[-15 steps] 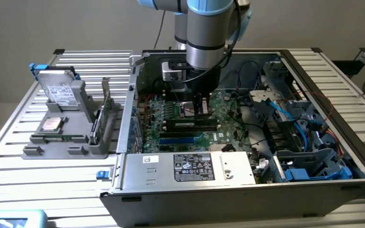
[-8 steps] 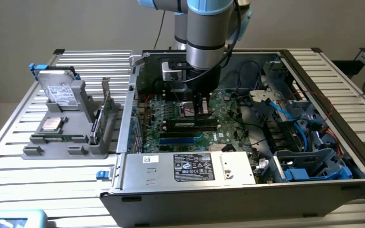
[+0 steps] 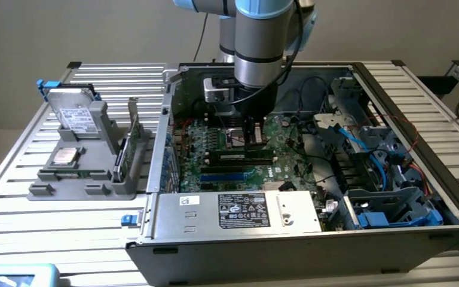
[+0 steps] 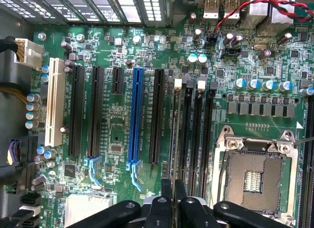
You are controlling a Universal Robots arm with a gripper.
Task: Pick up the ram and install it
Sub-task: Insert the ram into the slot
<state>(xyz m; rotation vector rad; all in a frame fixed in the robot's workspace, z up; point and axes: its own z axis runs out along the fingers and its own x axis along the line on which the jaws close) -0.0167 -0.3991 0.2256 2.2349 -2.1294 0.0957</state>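
My gripper (image 3: 250, 142) reaches down inside the open computer case (image 3: 421, 149), low over the green motherboard (image 4: 117, 139). In the wrist view its two black fingers (image 4: 167, 191) stand close together, shut on the ram (image 4: 174, 134). I see the ram edge-on as a thin strip running along the first memory slot. That slot's white latch (image 4: 178, 83) sits at its far end, and three more dark memory slots (image 4: 206, 134) lie beside it. The open processor socket (image 4: 255, 171) is just past them. I cannot tell how deep the ram sits in its slot.
A grey fixture (image 3: 78, 188) at the exterior view's left holds a drive (image 3: 76, 116), a silvery chip (image 3: 64, 156) and an upright card (image 3: 129, 143). The power supply (image 3: 238, 210) fills the case front. Cables and blue drive bays (image 3: 381, 179) crowd the right side. A blue slot (image 4: 135, 117) lies nearby.
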